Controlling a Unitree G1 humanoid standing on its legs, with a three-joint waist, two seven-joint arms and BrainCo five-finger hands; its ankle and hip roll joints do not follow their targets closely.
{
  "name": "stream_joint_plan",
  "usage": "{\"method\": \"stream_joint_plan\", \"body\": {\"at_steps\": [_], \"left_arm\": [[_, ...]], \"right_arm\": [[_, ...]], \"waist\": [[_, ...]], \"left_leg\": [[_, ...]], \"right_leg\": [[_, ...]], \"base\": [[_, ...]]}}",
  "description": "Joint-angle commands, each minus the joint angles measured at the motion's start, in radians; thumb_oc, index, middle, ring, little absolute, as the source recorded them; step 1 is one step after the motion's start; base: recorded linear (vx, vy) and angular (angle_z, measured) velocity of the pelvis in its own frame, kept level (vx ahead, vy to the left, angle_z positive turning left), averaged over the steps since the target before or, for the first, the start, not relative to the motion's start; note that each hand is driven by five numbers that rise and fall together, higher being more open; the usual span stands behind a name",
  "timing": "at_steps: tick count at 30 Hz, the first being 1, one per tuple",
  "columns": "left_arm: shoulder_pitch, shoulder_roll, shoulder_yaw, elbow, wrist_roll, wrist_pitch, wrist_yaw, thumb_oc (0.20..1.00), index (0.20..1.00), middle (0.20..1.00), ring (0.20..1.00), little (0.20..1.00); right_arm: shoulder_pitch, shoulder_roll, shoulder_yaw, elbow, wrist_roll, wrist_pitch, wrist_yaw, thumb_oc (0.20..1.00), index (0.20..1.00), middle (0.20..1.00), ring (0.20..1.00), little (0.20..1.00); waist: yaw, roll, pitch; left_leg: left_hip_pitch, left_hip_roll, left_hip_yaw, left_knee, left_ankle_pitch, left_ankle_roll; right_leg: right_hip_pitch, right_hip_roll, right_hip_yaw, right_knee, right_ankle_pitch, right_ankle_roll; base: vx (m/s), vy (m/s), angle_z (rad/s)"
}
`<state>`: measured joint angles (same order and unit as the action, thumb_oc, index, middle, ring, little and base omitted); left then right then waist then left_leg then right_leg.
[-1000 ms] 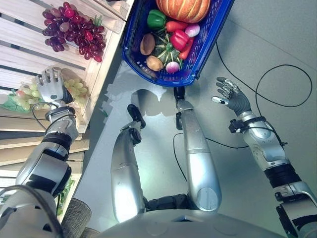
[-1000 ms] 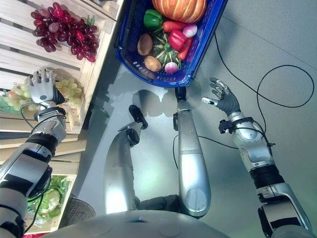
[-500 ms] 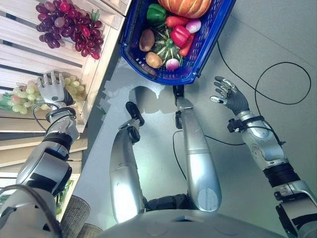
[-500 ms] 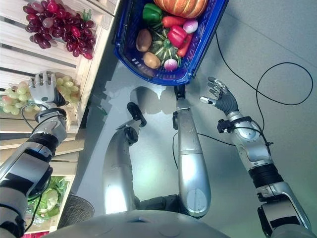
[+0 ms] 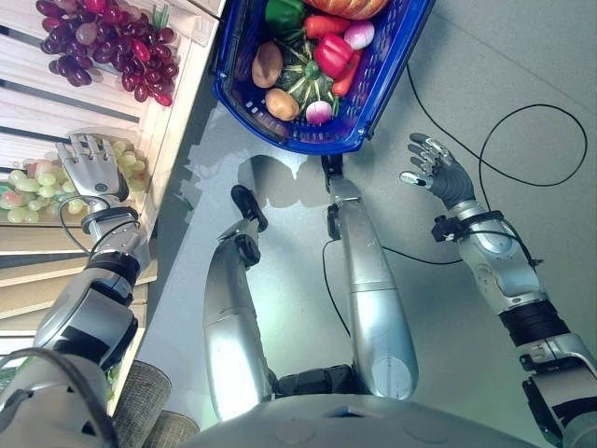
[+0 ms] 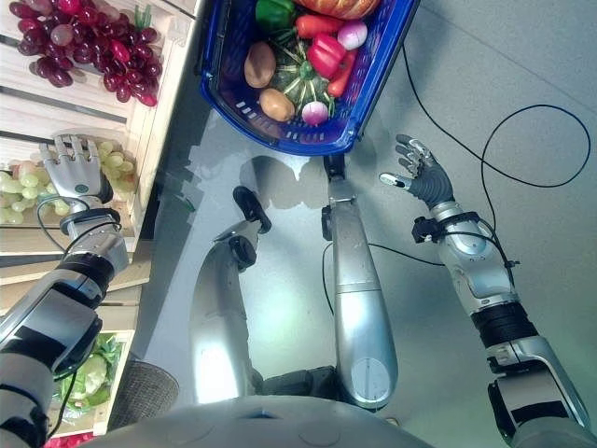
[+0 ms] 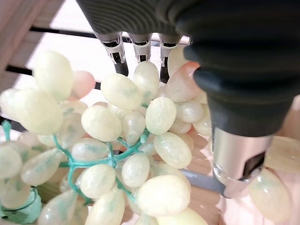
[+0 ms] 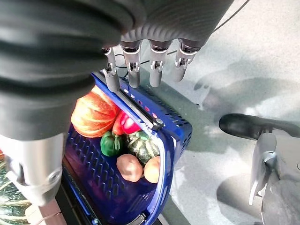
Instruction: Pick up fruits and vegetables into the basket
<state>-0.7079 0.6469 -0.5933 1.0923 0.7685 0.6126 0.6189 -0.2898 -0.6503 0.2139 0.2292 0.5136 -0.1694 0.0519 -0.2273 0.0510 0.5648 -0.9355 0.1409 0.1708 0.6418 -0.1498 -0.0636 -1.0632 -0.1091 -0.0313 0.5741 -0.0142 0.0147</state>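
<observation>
- The left hand (image 5: 90,165) is hovering over the bunch of green grapes (image 5: 28,191) on the wooden shelf (image 5: 56,103), its fingers straight and spread, gripping nothing.
- In the left wrist view the green grapes (image 7: 117,140) are lying right beneath that hand, the fingertips (image 7: 121,65) reaching just past the far berries and the thumb (image 7: 239,159) standing off to one side of the bunch.
- The right hand (image 5: 435,175) is hanging in the air over the grey floor (image 5: 522,56), on the far side of the blue basket (image 5: 392,75) from the shelf, its fingers loose and parted, empty.
- The blue basket is sitting on the floor just beside the shelf.
- I am counting 2 grape bunches on the shelf: the 1 green bunch and 1 bunch of red grapes (image 5: 103,47), lying well apart on the slats.
- Inside the basket I am making out 1 orange pumpkin (image 8: 93,115), 1 green pepper (image 5: 284,11), 1 red pepper (image 5: 332,54), 1 striped green squash (image 5: 303,82), 2 brown potatoes (image 5: 267,63) and 2 pink-and-white radishes (image 5: 319,112).
</observation>
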Motion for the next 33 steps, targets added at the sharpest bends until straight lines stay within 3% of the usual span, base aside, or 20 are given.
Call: {"method": "stream_joint_plan", "body": {"at_steps": [1, 8, 9, 10, 16, 27, 31, 33], "left_arm": [[0.083, 0.046, 0.025, 0.101, 0.005, 0.084, -0.04, 1.0, 1.0, 1.0, 1.0, 1.0], [0.1, 0.036, 0.018, 0.099, 0.119, 0.187, -0.132, 1.0, 1.0, 1.0, 1.0, 1.0], [0.11, 0.035, 0.016, 0.094, 0.163, 0.214, -0.175, 0.561, 0.561, 0.561, 0.561, 0.561], [0.116, 0.035, 0.015, 0.091, 0.189, 0.229, -0.211, 0.2, 0.2, 0.2, 0.2, 0.2], [0.149, 0.025, 0.021, 0.072, 0.25, 0.256, -0.29, 0.2, 0.2, 0.2, 0.2, 0.2], [0.209, 0.029, 0.033, 0.035, 0.176, 0.135, -0.229, 0.2, 0.2, 0.2, 0.2, 0.2], [0.231, 0.029, 0.046, 0.01, -0.07, 0.056, -0.167, 0.2, 0.2, 0.2, 0.2, 0.2], [0.243, 0.026, 0.083, -0.011, -0.42, -0.054, -0.141, 0.2, 0.2, 0.2, 0.2, 0.2]], "right_arm": [[0.042, 0.006, 0.028, -0.093, 0.048, -0.061, -0.011, 1.0, 1.0, 1.0, 1.0, 1.0], [0.037, 0.003, 0.021, -0.109, 0.084, -0.07, -0.004, 1.0, 1.0, 1.0, 1.0, 1.0], [0.039, 0.003, 0.017, -0.116, 0.095, -0.07, -0.005, 1.0, 1.0, 1.0, 1.0, 1.0], [0.04, 0.003, 0.014, -0.119, 0.097, -0.072, -0.006, 1.0, 1.0, 1.0, 1.0, 1.0], [0.052, 0.004, 0.0, -0.137, 0.098, -0.076, 0.0, 1.0, 1.0, 1.0, 1.0, 1.0], [0.07, 0.001, -0.028, -0.18, 0.067, -0.06, 0.007, 1.0, 1.0, 1.0, 1.0, 1.0], [0.082, -0.002, -0.038, -0.196, 0.053, -0.05, 0.007, 1.0, 1.0, 1.0, 1.0, 1.0], [0.09, -0.001, -0.041, -0.207, 0.024, -0.038, 0.0, 1.0, 1.0, 1.0, 1.0, 1.0]], "waist": [[0.012, -0.044, -0.045], [0.018, -0.044, -0.045], [0.02, -0.042, -0.045], [0.02, -0.039, -0.045], [0.021, -0.034, -0.045], [0.025, -0.018, -0.045], [0.028, -0.014, -0.045], [0.033, -0.013, -0.045]], "left_leg": [[-0.067, -0.042, -0.02, -0.021, 0.004, 0.003], [-0.092, -0.046, -0.028, -0.021, 0.008, 0.004], [-0.097, -0.047, -0.029, -0.022, 0.009, 0.004], [-0.101, -0.048, -0.03, -0.02, 0.008, 0.004], [-0.103, -0.051, -0.029, -0.021, 0.007, 0.004], [-0.076, -0.055, -0.02, -0.031, 0.009, 0.004], [-0.044, -0.057, -0.012, -0.043, 0.01, 0.005], [-0.023, -0.058, -0.012, -0.049, 0.011, 0.006]], "right_leg": [[-0.016, 0.005, -0.005, 0.043, -0.07, 0.066], [-0.037, 0.006, -0.008, 0.038, -0.063, 0.063], [-0.042, 0.005, -0.008, 0.037, -0.063, 0.063], [-0.045, 0.004, -0.007, 0.037, -0.062, 0.063], [-0.051, 0.002, -0.007, 0.038, -0.061, 0.062], [-0.03, -0.007, -0.007, 0.029, -0.062, 0.062], [-0.002, -0.013, -0.011, 0.022, -0.066, 0.063], [0.019, -0.014, -0.013, 0.02, -0.068, 0.064]], "base": [[-0.02, -0.019, 0.06], [0.0, 0.0, 0.02], [0.0, 0.0, 0.0], [0.0, 0.0, 0.0], [0.0, 0.0, 0.0], [0.0, 0.01, 0.0], [0.0, 0.016, 0.03], [0.0, 0.0, 0.0]]}}
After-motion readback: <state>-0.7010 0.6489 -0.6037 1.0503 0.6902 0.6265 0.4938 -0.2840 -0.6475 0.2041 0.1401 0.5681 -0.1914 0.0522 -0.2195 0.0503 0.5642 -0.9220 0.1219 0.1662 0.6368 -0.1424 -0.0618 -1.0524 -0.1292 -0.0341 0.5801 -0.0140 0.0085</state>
